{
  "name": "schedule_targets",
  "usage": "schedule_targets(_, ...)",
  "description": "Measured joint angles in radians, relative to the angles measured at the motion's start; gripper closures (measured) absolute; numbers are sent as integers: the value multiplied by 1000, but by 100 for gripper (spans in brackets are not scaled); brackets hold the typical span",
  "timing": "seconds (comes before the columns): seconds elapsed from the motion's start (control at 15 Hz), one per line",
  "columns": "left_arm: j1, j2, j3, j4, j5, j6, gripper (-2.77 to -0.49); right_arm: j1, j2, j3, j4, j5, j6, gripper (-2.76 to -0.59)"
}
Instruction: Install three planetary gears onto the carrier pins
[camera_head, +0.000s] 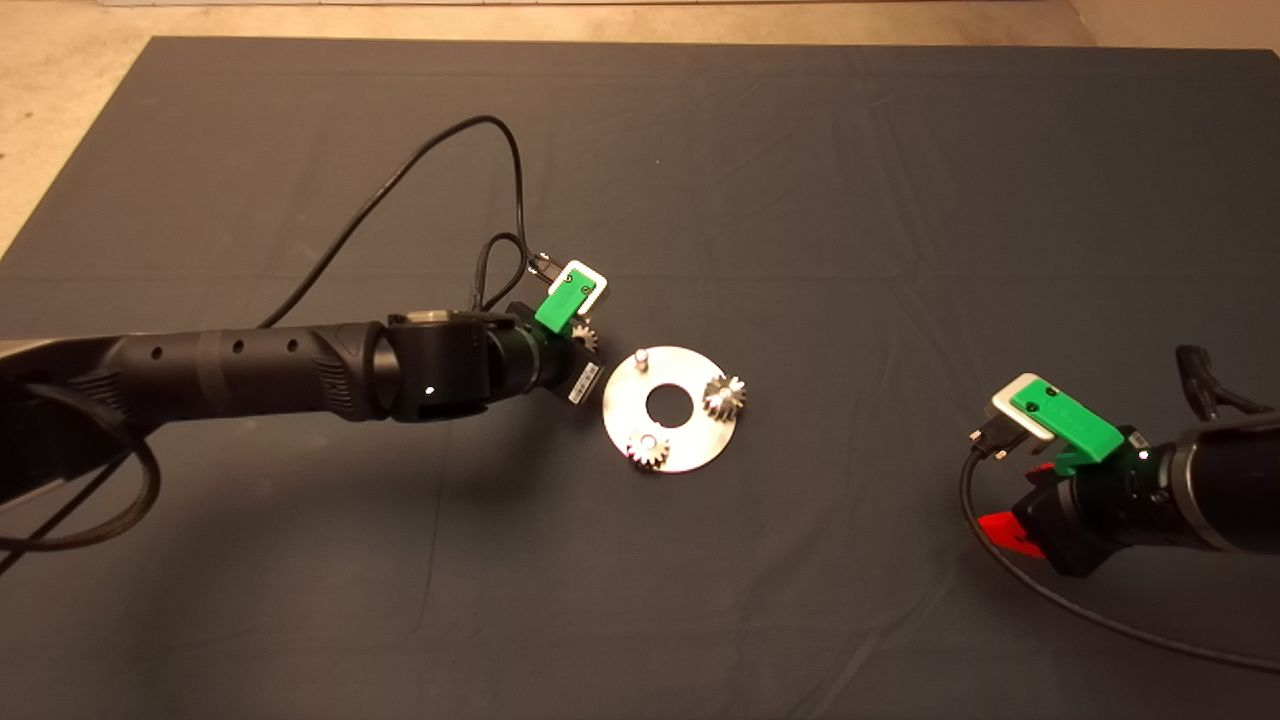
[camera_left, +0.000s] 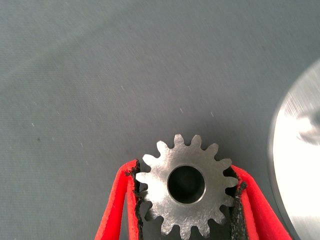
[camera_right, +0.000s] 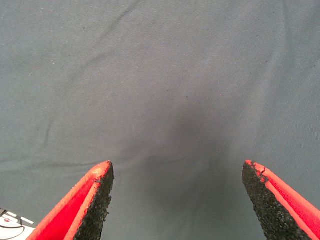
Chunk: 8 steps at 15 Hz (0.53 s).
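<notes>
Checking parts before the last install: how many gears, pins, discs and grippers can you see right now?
Gears: 3, two on the disc, one in the left gripper
Carrier pins: 3, one bare
Disc: 1
Grippers: 2, left gripper, right gripper
Total: 9

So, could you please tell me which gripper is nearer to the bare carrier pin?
Left. The left gripper, holding the third gear, sits just beside the disc near the bare pin. The right gripper waits far off at the mat's lower right.
</notes>
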<state>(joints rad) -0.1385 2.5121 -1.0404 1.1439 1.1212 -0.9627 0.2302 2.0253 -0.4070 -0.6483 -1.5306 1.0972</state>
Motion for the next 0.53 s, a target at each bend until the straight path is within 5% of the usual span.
schedule_targets(0.07, -4, -2, 9, -15, 15, 8, -72, 0, 0, 0, 0, 0, 0, -189)
schedule_targets(0.27, -43, -4, 35, -60, 103, 15, -70, 0, 0, 0, 0, -1, 0, -189)
schedule_targets(0.4, -83, -8, 68, -59, 114, 16, -70, 0, 0, 0, 0, 0, 0, -189)
schedule_targets(0.53, -83, -6, 90, -68, 116, 18, -67, 0, 0, 0, 0, -1, 0, -189)
